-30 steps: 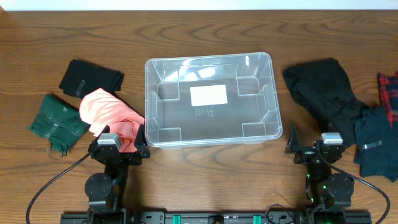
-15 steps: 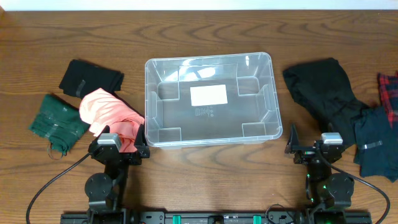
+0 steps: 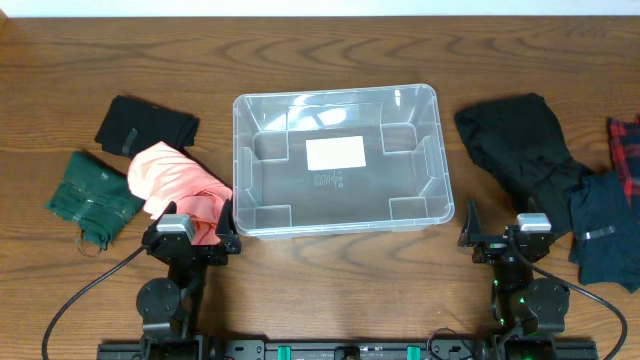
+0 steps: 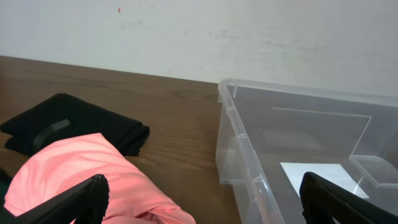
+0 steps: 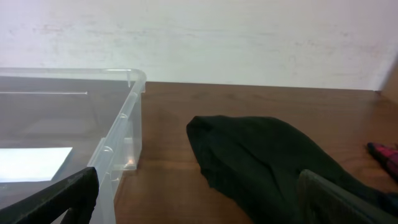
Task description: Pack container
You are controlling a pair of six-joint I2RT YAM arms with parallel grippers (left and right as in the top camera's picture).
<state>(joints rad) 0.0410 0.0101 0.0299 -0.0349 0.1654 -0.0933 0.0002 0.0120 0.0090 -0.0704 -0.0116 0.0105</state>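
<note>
Plastic container (image 3: 360,185) — upright | left claw (image 4: 203,186) wide open | right claw (image 5: 198,180) wide open

One clear container (image 3: 336,160) on the table, just the one, with a single white label (image 3: 335,153) on its base. Cloth count now. Three on the left: one black cloth (image 3: 146,125), one pink cloth (image 3: 175,180), one dark green cloth (image 3: 92,198). Three on the right: one big black cloth (image 3: 520,150), one red plaid cloth (image 3: 627,150), one dark navy cloth (image 3: 605,230). Six pieces in all. And two grippers: left gripper (image 3: 190,226), right gripper (image 3: 506,236).
</note>
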